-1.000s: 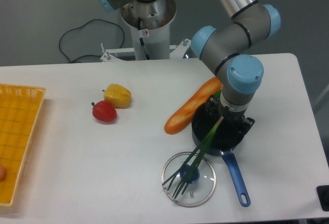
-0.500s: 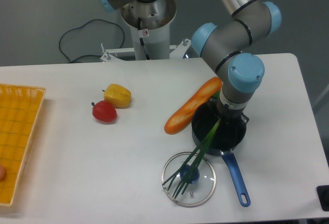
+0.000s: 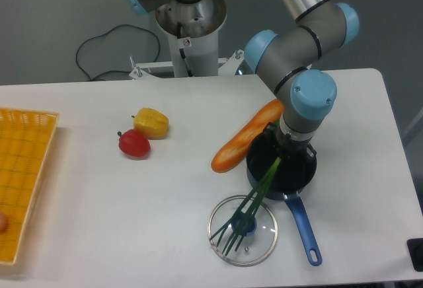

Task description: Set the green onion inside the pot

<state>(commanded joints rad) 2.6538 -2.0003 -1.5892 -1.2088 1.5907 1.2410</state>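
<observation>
The arm bends down from the upper right, its wrist hanging straight over the pot (image 3: pixel 301 177) so that the gripper (image 3: pixel 284 154) is mostly hidden beneath it — whether the fingers are spread or pinched cannot be told. The green onion (image 3: pixel 254 195) starts just below the fingers, inside the pot, and slants out over the near rim, its dark leaves fanned across the glass lid (image 3: pixel 243 221) in front. A long orange bread roll (image 3: pixel 246 137) leans on the pot's left edge, just beside the fingers. Well off to their left lie a red tomato (image 3: pixel 134 143) and a yellow pepper (image 3: pixel 151 122) — touching each other — and farther still a yellow basket (image 3: pixel 23 169).
</observation>
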